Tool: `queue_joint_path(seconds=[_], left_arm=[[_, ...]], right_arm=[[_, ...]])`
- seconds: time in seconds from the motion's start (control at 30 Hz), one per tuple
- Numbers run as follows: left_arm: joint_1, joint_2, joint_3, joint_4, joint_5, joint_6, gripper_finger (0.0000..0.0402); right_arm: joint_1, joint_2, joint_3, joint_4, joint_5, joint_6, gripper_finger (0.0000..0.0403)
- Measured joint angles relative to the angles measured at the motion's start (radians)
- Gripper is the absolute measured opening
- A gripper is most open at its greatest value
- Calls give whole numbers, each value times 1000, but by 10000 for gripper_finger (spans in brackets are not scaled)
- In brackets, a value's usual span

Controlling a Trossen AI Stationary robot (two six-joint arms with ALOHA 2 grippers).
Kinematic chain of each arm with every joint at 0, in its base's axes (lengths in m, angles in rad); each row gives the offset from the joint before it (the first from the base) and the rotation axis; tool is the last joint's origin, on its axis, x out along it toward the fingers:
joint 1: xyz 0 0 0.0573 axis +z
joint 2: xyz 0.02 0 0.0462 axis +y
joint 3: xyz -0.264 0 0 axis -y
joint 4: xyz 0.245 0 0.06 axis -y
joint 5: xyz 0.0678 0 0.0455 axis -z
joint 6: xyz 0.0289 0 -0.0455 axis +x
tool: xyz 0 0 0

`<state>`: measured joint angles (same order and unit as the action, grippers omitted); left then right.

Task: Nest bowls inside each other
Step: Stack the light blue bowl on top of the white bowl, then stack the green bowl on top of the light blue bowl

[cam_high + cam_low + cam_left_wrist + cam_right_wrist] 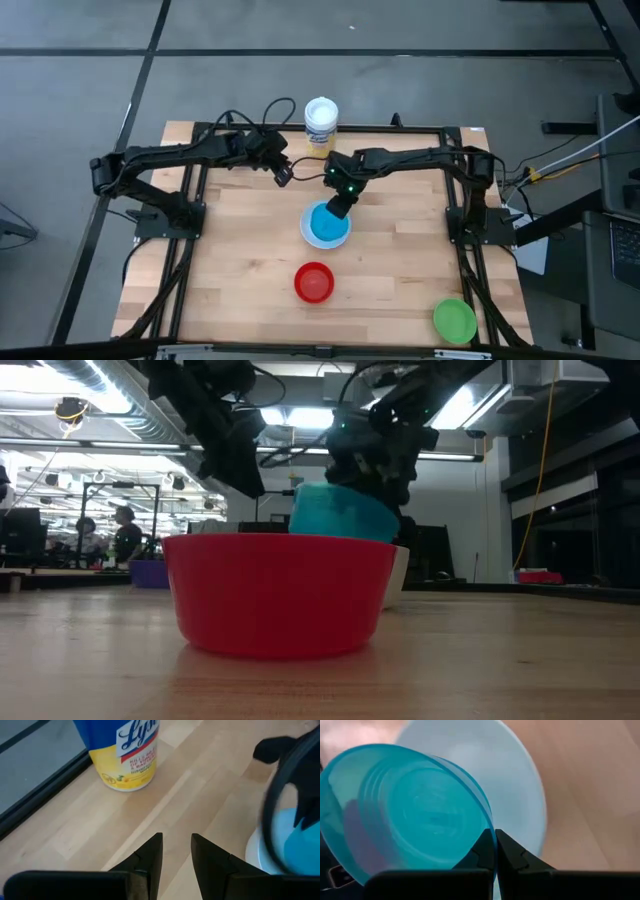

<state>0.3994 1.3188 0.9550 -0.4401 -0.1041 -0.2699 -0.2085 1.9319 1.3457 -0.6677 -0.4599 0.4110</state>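
My right gripper (340,208) is shut on the teal-blue bowl (322,222), which hangs tilted over the white bowl (306,234) at the table's middle. The low view shows the teal-blue bowl (340,512) behind the red bowl (280,595), with the white bowl's side (398,575) beside it. The red bowl (314,283) rests on its base nearer the front. The green bowl (454,319) stands at the front right corner. My left gripper (283,175) hovers open and empty near the far edge, left of the canister. My right gripper pinches the teal-blue bowl's rim (491,836), one finger inside the bowl and one outside. The fingers slant down from the table's far right side. The bowl is tilted over the white bowl (520,795); whether it touches the white bowl I cannot tell.
A tall yellow-labelled canister (321,125) with a white lid stands at the far edge, close to my left gripper (176,847). A small purple bowl-like thing (150,572) shows far left in the low view. Bare wood lies left and right of the red bowl.
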Motion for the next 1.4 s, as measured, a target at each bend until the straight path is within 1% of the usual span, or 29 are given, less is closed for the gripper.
queue_joint_path(seconds=[0.13, 0.3, 0.53, 0.63, 0.87, 1.0, 1.1, 1.2, 1.33, 1.4], left_arm=[[10, -15, 0, 5, -2, 3, 98], [16, -33, 0, 6, -2, 10, 98], [16, -36, 0, 3, -1, 11, 98], [16, -36, 0, 3, -1, 12, 98], [16, -36, 0, 0, 0, 21, 98], [16, -36, 0, 0, 0, 24, 98], [16, -36, 0, 1, 0, 40, 98], [17, -37, 0, 3, 10, 60, 98], [18, -43, 0, 9, 14, 74, 98], [29, -58, 0, 39, 17, 75, 98]], right_arm=[[0, 22, 0, -9, 5, -3, 0], [-2, 26, 0, -8, 52, -8, 0], [-17, 26, 0, -9, 81, -11, 4], [-17, 26, 1, -4, 72, -31, 31], [-17, 26, 48, -5, 61, -53, 128], [-24, 26, 102, -12, 59, -55, 164], [-31, 26, 158, -50, 59, -70, 175], [-38, 26, 232, -88, 59, -91, 175], [-46, 26, 350, -158, 59, -137, 161], [-50, 26, 406, -206, 68, -166, 154]])
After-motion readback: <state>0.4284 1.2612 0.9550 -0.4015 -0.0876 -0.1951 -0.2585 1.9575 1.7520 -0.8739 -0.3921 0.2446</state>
